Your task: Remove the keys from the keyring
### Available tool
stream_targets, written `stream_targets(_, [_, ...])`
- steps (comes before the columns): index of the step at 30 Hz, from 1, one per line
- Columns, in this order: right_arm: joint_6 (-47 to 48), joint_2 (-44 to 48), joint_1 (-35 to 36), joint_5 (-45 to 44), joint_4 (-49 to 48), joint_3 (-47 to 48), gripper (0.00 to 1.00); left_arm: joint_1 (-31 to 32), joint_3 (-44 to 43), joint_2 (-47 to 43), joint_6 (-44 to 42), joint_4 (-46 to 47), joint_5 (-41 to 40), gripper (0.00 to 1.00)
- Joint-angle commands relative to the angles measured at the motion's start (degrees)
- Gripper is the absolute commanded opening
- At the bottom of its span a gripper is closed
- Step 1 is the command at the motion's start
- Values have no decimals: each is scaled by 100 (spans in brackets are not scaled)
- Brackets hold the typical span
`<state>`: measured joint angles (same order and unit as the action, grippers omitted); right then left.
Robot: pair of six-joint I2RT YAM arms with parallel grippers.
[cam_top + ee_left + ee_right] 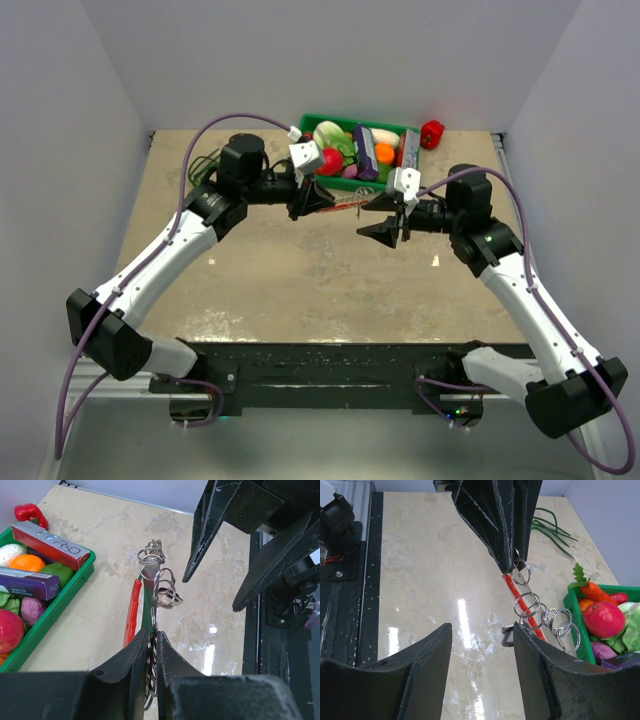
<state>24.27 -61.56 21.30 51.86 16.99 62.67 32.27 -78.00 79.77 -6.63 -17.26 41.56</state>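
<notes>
My left gripper is shut on the keyring, a chain of several thin silvery rings held above the table. A red curved tag hangs alongside the rings. One small flat key dangles from the chain; in the right wrist view it shows as a dark piece just off my right gripper's inner fingertip. My right gripper is open, level with the far end of the chain, with nothing between its fingers. Other keys are too small to pick out.
A green bin of toy vegetables and boxes stands at the back, close behind both grippers. A red pepper lies beside it. Green onions lie at the back left.
</notes>
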Motion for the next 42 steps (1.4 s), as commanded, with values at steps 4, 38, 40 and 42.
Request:
stream_targets(4, [51, -93, -21, 26, -196, 333, 57, -10, -102, -198, -31, 293, 115, 0])
stream_targets(38, [-2, -269, -29, -114, -249, 184, 60, -2, -58, -260, -93, 267, 115, 0])
stream_targets(40, [7, -173, -29, -114, -197, 192, 60, -10, -58, -260, -84, 258, 124, 0])
stream_targets(42, [51, -93, -29, -97, -118, 227, 60, -2, -66, -269, -84, 249, 133, 0])
